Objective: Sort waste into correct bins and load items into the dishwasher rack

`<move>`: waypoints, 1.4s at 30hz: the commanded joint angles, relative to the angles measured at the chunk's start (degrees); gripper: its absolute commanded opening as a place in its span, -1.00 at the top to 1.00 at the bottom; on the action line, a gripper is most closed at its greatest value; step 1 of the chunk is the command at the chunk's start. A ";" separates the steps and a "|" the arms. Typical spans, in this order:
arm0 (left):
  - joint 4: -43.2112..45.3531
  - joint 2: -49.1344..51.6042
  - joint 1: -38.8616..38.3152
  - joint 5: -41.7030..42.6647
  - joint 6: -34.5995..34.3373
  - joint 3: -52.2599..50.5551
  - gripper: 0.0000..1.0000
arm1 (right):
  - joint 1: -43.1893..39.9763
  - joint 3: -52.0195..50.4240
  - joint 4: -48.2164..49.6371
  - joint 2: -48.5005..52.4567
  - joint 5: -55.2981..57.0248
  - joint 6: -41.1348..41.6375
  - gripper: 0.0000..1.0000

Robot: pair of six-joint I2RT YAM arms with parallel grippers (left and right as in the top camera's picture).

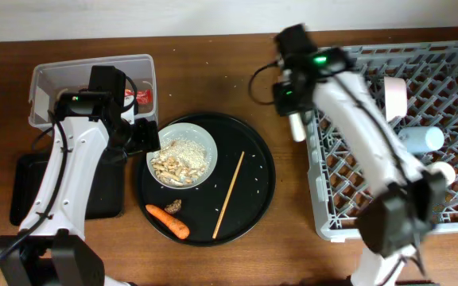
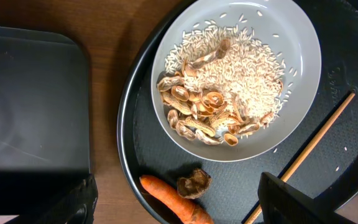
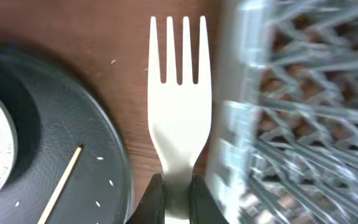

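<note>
My right gripper (image 1: 293, 107) (image 3: 178, 196) is shut on the white plastic fork (image 3: 179, 93) (image 1: 296, 125), held above the table just left of the grey dishwasher rack (image 1: 452, 199) (image 3: 291, 112). My left gripper (image 1: 145, 137) (image 2: 176, 208) is open and empty, at the left edge of the white bowl (image 1: 201, 135) (image 2: 303, 37), which holds rice and shell scraps (image 2: 229, 87). The carrot (image 1: 168, 221) (image 2: 173, 200) and brown lump (image 1: 173, 206) (image 2: 193, 182) lie on the round black platter (image 1: 257, 183). The clear tub (image 1: 94, 75) holds the red wrapper (image 1: 142, 97). The black tray (image 1: 22, 187) (image 2: 30, 99) lies left.
A wooden chopstick (image 1: 229, 195) (image 3: 64, 180) lies on the platter right of the bowl. In the rack are a pink cup (image 1: 394, 95), a light blue cup (image 1: 421, 140) and a white cup (image 1: 444, 171). The tissue is not in view.
</note>
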 commanded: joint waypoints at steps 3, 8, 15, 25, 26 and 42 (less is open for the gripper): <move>-0.04 0.07 0.15 -0.44 0.11 0.15 -0.64 | -10.27 -2.23 -9.16 -2.12 -1.88 0.90 0.92; 0.07 0.07 0.15 -0.42 0.11 0.15 -0.64 | -11.43 -15.15 -4.24 -2.05 -6.64 -1.73 0.92; 0.04 0.07 0.13 -0.42 0.11 0.15 -0.64 | -11.58 -22.88 1.81 -2.43 -6.38 -1.75 0.49; 0.07 0.07 0.13 -0.42 0.11 0.15 -0.64 | 2.40 -11.96 -4.52 -8.87 -18.84 11.21 0.27; 0.07 0.07 0.13 -0.42 0.11 0.15 -0.64 | 5.51 -12.50 -3.39 -8.11 -18.82 13.92 0.17; 0.04 0.07 0.13 -0.39 0.09 0.15 -0.65 | 26.36 -27.71 18.25 12.83 -14.10 38.88 0.75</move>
